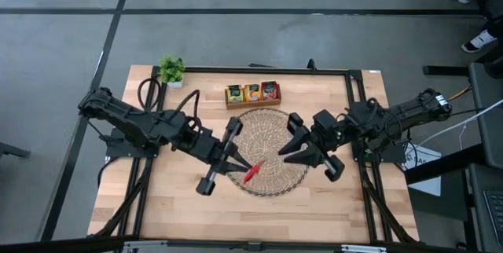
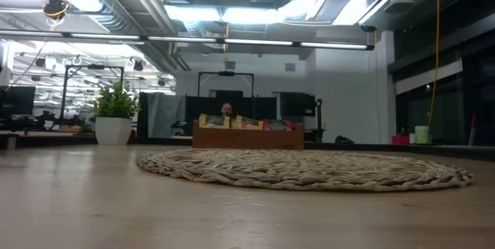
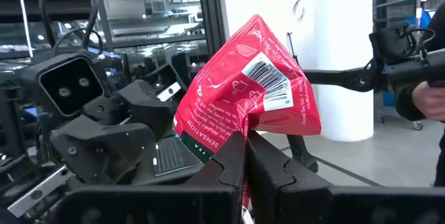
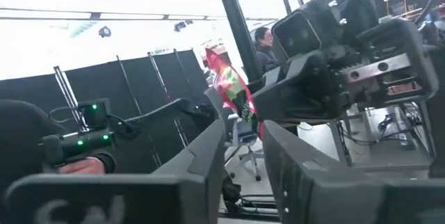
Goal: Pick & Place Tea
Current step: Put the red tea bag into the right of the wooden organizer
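Left claw (image 1: 242,167) pinching red tea sachet (image 1: 251,173) above wicker mat (image 1: 271,182) edge, right claw (image 1: 281,155) parted, empty

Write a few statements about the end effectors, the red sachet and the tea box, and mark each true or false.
1. The left end effector is shut on the red sachet. True.
2. The right end effector grips the sachet. False: it stands open, apart from it.
3. The wooden box sits on the wicker mat. False: it is on the table beyond the mat.
4. The potted plant stands at a table corner. True.
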`<state>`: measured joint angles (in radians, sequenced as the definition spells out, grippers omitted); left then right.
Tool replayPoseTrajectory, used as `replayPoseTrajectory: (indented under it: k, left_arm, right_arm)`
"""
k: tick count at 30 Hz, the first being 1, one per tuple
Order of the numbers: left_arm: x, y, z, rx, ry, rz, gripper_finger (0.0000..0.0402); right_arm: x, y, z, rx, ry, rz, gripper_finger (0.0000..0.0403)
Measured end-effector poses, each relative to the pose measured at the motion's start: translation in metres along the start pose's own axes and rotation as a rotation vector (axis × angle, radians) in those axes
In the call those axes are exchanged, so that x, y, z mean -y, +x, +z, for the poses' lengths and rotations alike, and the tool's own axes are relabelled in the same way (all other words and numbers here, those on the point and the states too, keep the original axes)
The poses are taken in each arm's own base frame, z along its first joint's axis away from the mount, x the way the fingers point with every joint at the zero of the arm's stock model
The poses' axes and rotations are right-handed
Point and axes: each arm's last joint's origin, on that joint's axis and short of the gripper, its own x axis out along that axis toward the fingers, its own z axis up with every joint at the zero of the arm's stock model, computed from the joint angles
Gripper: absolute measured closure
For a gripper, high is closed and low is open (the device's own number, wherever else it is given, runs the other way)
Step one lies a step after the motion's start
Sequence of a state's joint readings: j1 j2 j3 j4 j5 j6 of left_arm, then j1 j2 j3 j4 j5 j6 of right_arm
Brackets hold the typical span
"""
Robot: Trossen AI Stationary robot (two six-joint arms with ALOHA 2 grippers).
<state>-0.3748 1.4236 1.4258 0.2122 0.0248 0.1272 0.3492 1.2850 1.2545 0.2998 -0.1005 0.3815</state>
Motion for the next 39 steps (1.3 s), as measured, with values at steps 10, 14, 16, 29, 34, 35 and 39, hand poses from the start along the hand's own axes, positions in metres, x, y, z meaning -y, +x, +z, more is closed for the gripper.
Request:
replayPoseTrajectory:
  k: [10, 14, 16, 29, 34, 35, 39]
  left_arm:
    - [-0.015, -0.001, 0.000, 0.021, 0.012, 0.019, 0.0398]
    - [-0.021, -0.001, 0.000, 0.021, 0.017, 0.022, 0.0396]
    - [-0.024, -0.001, -0.001, 0.021, 0.019, 0.016, 0.0397]
    - [-0.044, -0.004, -0.003, 0.016, 0.010, 0.027, 0.0396]
    - [-0.051, -0.005, -0.004, 0.012, 0.013, 0.037, 0.0398]
    - [-0.052, -0.006, -0.004, 0.011, 0.013, 0.037, 0.0398]
    - [-0.056, -0.006, -0.005, 0.008, 0.004, 0.017, 0.0395]
  right_arm:
    - [0.007, 0.000, 0.001, 0.010, -0.021, -0.047, 0.0191]
    - [0.013, 0.000, 0.004, 0.018, -0.031, -0.070, 0.0175]
    - [0.016, -0.001, 0.005, 0.021, -0.034, -0.080, 0.0175]
    - [0.031, -0.004, 0.008, 0.007, -0.071, -0.117, 0.0186]
    - [0.031, -0.004, 0.009, 0.007, -0.079, -0.118, 0.0186]
    - [0.031, -0.004, 0.009, 0.007, -0.079, -0.118, 0.0186]
    - [0.031, -0.004, 0.009, 0.006, -0.090, -0.116, 0.0186]
